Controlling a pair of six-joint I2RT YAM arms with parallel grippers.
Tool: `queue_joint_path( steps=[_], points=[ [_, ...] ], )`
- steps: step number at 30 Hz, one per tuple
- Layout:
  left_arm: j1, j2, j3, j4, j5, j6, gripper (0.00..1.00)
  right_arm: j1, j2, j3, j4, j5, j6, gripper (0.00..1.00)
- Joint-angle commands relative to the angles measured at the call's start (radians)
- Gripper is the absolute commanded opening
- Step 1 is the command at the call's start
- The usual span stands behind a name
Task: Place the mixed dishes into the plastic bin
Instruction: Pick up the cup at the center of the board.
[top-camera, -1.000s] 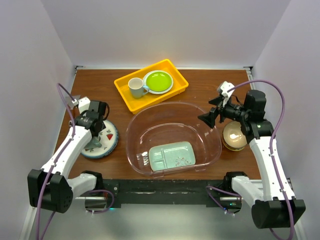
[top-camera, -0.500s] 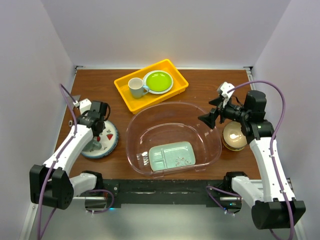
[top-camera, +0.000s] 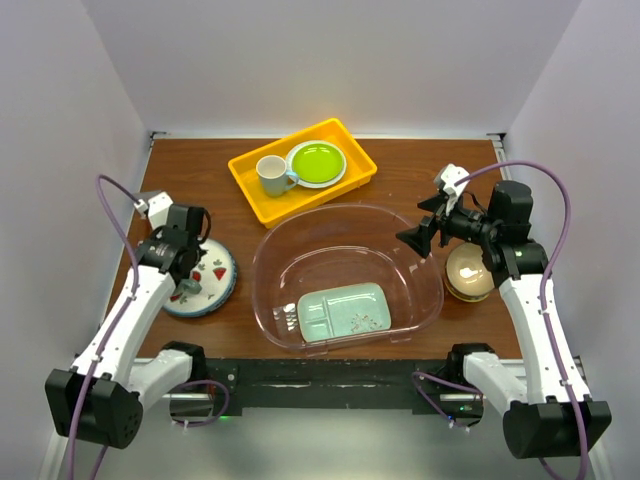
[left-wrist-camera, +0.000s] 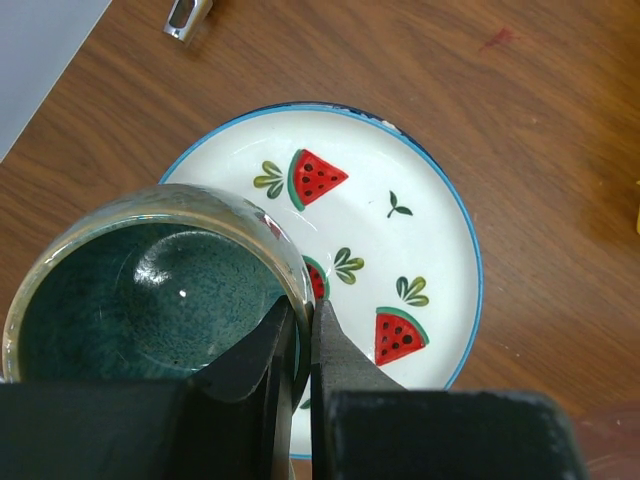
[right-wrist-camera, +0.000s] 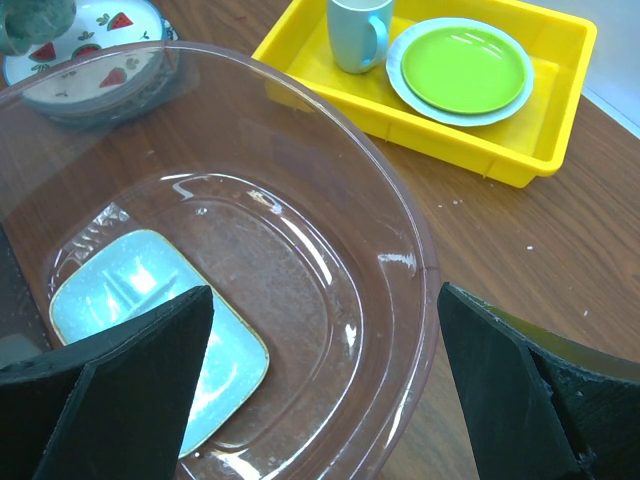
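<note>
The left gripper (left-wrist-camera: 305, 318) is pinching the rim of the dark teal mug (left-wrist-camera: 150, 290), its jaws pressed together on the wall with one finger inside the cup and one outside. The mug is sitting upright to the left of the plastic bin (top-camera: 340, 250), over the near-left part of the white plate with watermelon slices (left-wrist-camera: 410, 250). Whether the mug's base is touching the plate cannot be told. That plate is lying on the table (top-camera: 400, 170), just beside the bin's left wall and outside it.

The right gripper (right-wrist-camera: 325, 292) is hanging with its jaws spread wide and nothing between them, above the bin's right rim and facing down into it. Inside the bin, the mint-green divided tray (top-camera: 343, 311) is lying flat on the floor at the near side. The tan bowl (top-camera: 468, 270) is standing just outside the bin's right wall, under the right arm.

Behind the bin, the yellow tray (top-camera: 243, 181) is lying at an angle close to the far rim, carrying the light-blue mug (top-camera: 271, 175) and the lime-green plate (top-camera: 317, 162) side by side.
</note>
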Motion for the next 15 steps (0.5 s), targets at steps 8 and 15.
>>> queue_joint_path(
  steps=[8,15],
  points=[
    [0.004,-0.089,0.219,0.025,0.065,0.122,0.00,-0.004,-0.003,0.029,0.004,0.003,-0.014,0.98],
    [0.002,-0.123,0.320,0.050,0.203,0.199,0.00,-0.004,-0.003,0.027,0.004,0.003,-0.014,0.99]
  ],
)
